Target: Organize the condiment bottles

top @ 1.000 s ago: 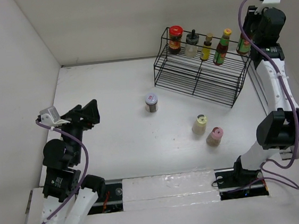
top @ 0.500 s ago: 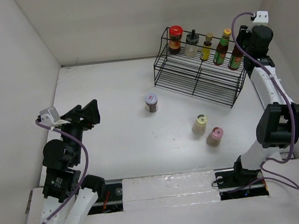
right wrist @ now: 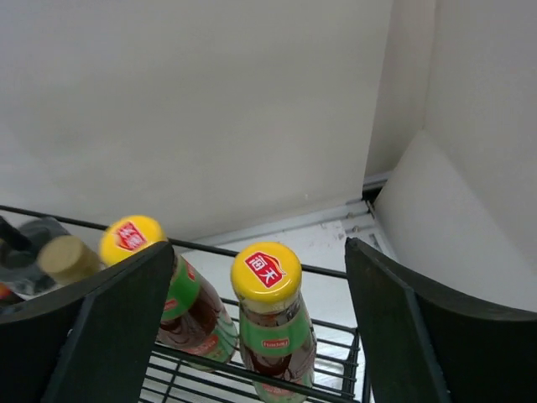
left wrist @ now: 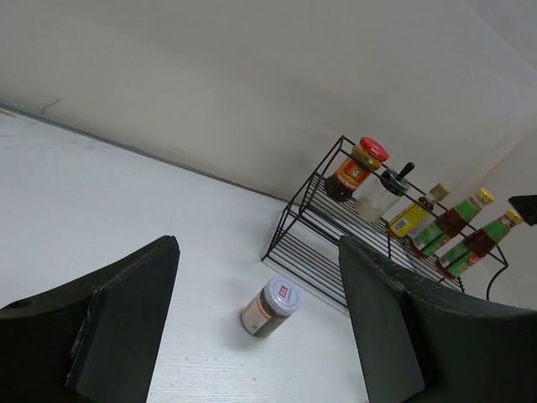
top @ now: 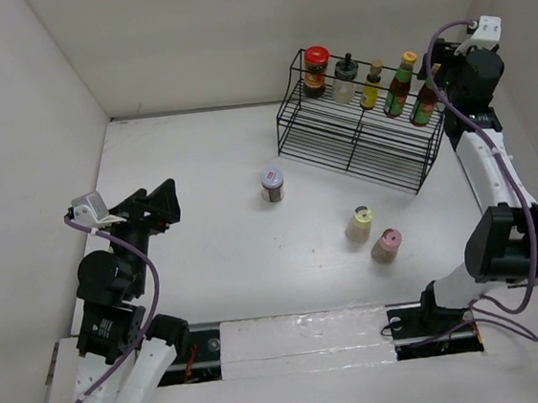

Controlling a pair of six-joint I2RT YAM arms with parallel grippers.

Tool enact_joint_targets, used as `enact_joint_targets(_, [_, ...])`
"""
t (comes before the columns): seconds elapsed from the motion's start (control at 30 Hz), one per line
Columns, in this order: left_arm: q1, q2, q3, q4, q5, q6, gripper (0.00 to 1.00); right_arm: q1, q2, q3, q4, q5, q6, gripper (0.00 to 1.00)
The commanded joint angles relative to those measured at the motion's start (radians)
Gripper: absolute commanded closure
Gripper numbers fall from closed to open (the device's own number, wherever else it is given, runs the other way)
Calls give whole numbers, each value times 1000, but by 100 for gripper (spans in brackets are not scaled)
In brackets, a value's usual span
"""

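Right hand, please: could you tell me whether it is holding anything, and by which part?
Nothing is held: the right hand is open, its fingers clear of the yellow-capped red-green bottle standing on the black wire rack.

In its wrist view the right pincer's (right wrist: 256, 277) fingers (right wrist: 101, 336) run off the bottom edge, and the left edge cuts the black-capped bottle (right wrist: 29, 239). From above, that pincer's tips cannot be made out.
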Motion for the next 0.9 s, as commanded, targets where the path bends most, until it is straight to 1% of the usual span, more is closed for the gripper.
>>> enact_joint_targets(0.0, [-5,1,3,45,11,2,27,3,-148,21,75,9,5,11])
enact_joint_targets(0.07, [-5,1,3,45,11,2,27,47,-188,21,55,10,-4,11])
enact_joint_targets(0.1, [-5,1,3,45,11,2,27,65,-223,21,45,-6,-4,14])
enact_joint_targets(0.13, [-5,1,3,45,11,2,27,93,-240,21,35,-24,-4,21])
enact_joint_targets(0.17, [-5,1,3,45,11,2,27,162,-254,0,26,-70,-4,32])
enact_joint_targets(0.2, [-5,1,3,45,11,2,27,208,-274,-42,26,-90,-4,77])
enact_joint_targets(0.23, [-5,11,3,45,11,2,31,260,-274,-66,26,-102,-4,91])
enact_joint_targets(0.27, [-5,11,3,45,11,2,34,318,-274,-92,26,-113,-4,98])
enact_joint_targets(0.3, [-5,11,3,45,11,2,39,442,-265,-118,40,-113,-13,100])
enact_joint_targets(0.33, [-5,11,3,45,11,2,45,501,-233,-160,40,-113,-13,100])
enact_joint_targets(0.37, [-5,2,3,54,20,2,56,554,-210,-177,40,-113,-13,100])
enact_joint_targets(0.4, [-5,2,3,54,20,2,60,640,-187,-192,40,-113,-13,96])
enact_joint_targets(0.47, [-5,14,3,54,20,11,66,704,-115,-240,40,-113,-13,61])
enact_joint_targets(0.5, [-5,14,3,54,29,11,66,725,-92,-255,40,-113,-13,44])
enact_joint_targets(0.53, [-5,14,3,54,29,11,66,753,-70,-267,40,-122,-13,21])
enact_joint_targets(0.57, [-5,14,3,54,29,11,66,753,-36,-295,29,-134,-13,14])
enact_joint_targets(0.63, [-5,14,3,54,29,11,66,767,-10,-321,29,-154,-4,5])
enact_joint_targets(0.67, [-5,14,3,54,29,11,60,779,4,-330,29,-168,-4,1])
enact_joint_targets(0.8, [-5,14,3,54,29,11,52,802,109,-308,29,-191,-4,1])
enact_joint_targets(0.87, [-5,25,3,54,29,11,52,811,146,-278,29,-178,-4,1])
